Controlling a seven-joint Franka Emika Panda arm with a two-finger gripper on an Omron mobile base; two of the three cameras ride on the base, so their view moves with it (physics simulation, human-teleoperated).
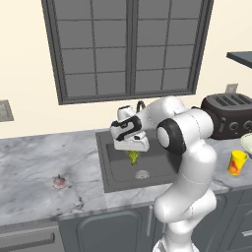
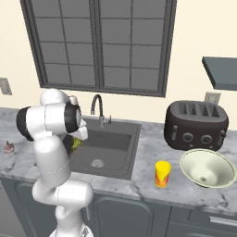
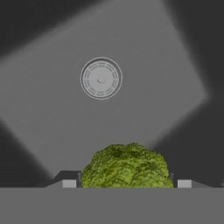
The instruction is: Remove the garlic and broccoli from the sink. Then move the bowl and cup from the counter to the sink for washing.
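My gripper [image 1: 133, 152] hangs over the sink [image 1: 114, 173], shut on the yellow-green broccoli [image 1: 133, 158]. In the hand view the broccoli [image 3: 126, 167] sits between the two fingertips, well above the basin floor. The broccoli [image 2: 75, 144] also peeks out beside the arm in the right base view. On the counter [image 1: 29, 167] left of the sink lies the pinkish garlic [image 1: 59, 182], also seen as garlic [image 2: 8, 148]. The yellow cup [image 2: 162, 174] and the wide pale bowl [image 2: 206, 169] stand on the counter right of the sink [image 2: 121, 139].
A round drain disc [image 3: 101, 78] lies on the basin floor. The dark gooseneck tap [image 2: 97, 109] rises at the sink's back edge. A dark toaster [image 2: 196, 125] stands behind the bowl. A dark shelf [image 2: 221, 71] juts out at the upper right.
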